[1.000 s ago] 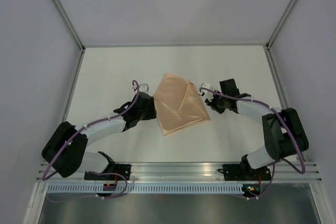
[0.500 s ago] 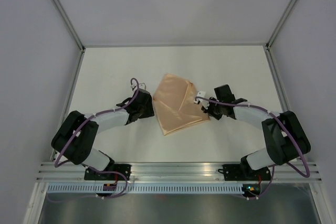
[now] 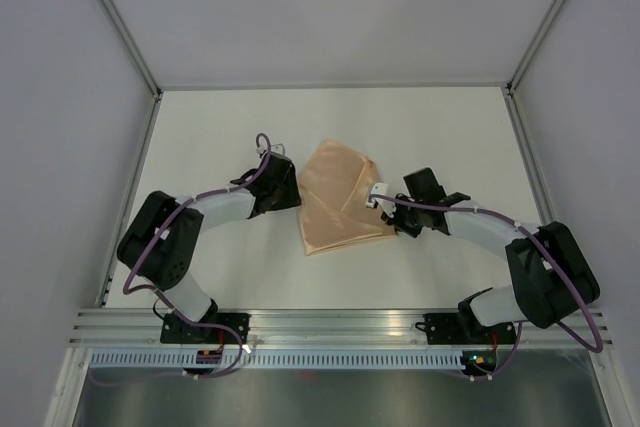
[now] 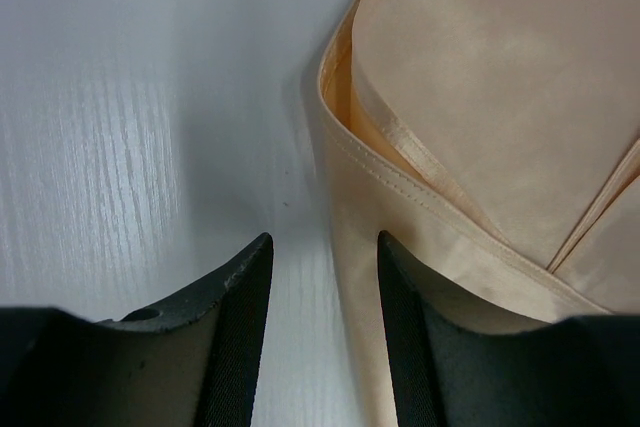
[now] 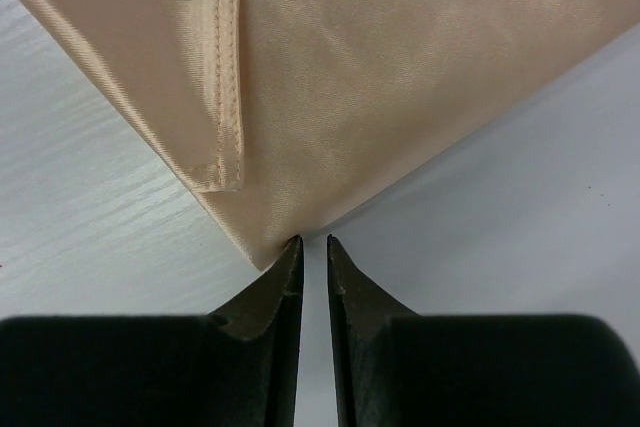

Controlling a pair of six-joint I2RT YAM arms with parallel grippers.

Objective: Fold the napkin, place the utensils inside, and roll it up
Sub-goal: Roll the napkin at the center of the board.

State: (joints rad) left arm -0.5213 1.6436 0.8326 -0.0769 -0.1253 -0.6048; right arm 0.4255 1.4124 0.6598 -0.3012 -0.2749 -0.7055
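The napkin point(image 3: 338, 202) is a peach-orange cloth lying folded in overlapping layers on the white table. My left gripper point(image 3: 295, 195) is low at its left edge. In the left wrist view it point(image 4: 322, 242) stands open: bare table and the napkin's hemmed edge point(image 4: 400, 187) lie between the jaws, and the right finger is over the cloth. My right gripper point(image 3: 393, 221) is at the napkin's right corner. In the right wrist view it point(image 5: 309, 240) shows only a narrow slit with bare table in it, and the cloth corner point(image 5: 262, 252) sits just past the left fingertip. The utensils are out of view.
White table point(image 3: 220, 127) with grey walls on three sides and a metal rail point(image 3: 330, 322) along the near edge. Both arms lie low over the table, flanking the napkin.
The left arm has swung farther back along the napkin's left edge. The right gripper has moved in toward the napkin's right corner. The napkin has turned slightly in place.
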